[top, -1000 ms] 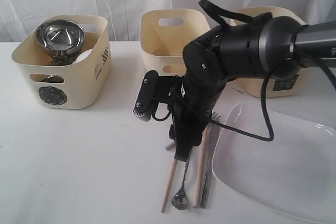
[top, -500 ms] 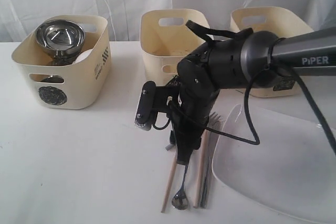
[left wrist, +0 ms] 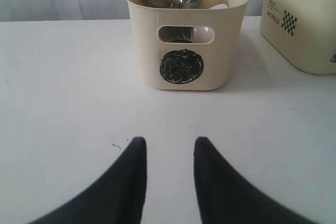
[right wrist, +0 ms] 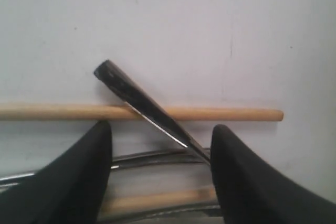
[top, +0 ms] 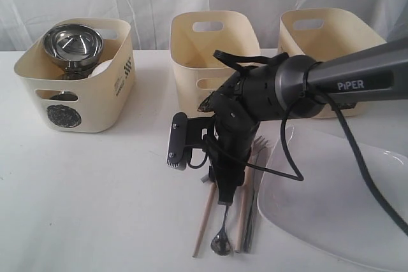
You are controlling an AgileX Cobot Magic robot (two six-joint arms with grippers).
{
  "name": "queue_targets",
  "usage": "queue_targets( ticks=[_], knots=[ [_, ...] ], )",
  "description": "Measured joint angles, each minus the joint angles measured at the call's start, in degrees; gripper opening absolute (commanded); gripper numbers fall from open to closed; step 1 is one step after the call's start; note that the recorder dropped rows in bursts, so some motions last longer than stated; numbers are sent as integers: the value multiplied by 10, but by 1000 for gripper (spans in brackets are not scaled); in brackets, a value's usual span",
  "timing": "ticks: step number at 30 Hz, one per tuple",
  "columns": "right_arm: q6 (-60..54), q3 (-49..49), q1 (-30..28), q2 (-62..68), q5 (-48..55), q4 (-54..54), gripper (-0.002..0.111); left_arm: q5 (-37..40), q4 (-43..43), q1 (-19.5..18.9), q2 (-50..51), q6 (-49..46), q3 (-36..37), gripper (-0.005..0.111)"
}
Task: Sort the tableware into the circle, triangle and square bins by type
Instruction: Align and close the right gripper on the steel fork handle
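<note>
target: I read the cutlery cluster as next — chopsticks [top: 205, 221], spoon [top: 223, 234], knife [top: 250, 218] and fork [top: 260, 144] lying side by side on the desk [top: 95, 195], just left of the white plate [top: 344, 208].
long axis: in the exterior view each piece runs roughly 12 to 6 o'clock, spoon bowl at the 6 end.
key relation: right claw [right wrist: 160, 140] is straight above the pile; in its wrist view a steel handle [right wrist: 142, 106] crosses one chopstick [right wrist: 157, 113] between the fingers, and the fingers line up along the long axis.
right claw state: spread wide, holding nothing.
nearer arm: right, by far.
right arm pose: reached in from 3 o'clock, wrist bent steeply down.
left claw [left wrist: 169, 153]: partly spread, empty, facing the circle bin [left wrist: 184, 51] from well back.
</note>
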State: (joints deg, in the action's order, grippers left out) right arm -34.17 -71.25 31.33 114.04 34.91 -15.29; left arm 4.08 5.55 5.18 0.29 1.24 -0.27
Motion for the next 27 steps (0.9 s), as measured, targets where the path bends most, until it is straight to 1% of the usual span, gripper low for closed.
queue_targets(
  ticks=[4, 16, 22, 27],
  knots=[
    [0, 0, 0, 4, -2, 0, 46, 0, 0, 0, 0, 0, 0, 36],
    [0, 0, 0, 4, -5, 0, 16, 0, 0, 0, 0, 0, 0, 36],
    [0, 0, 0, 4, -30, 0, 1, 0, 0, 0, 0, 0, 0, 36],
    [0, 0, 0, 4, -38, 0, 0, 0, 0, 0, 0, 0, 0, 36]
  ],
)
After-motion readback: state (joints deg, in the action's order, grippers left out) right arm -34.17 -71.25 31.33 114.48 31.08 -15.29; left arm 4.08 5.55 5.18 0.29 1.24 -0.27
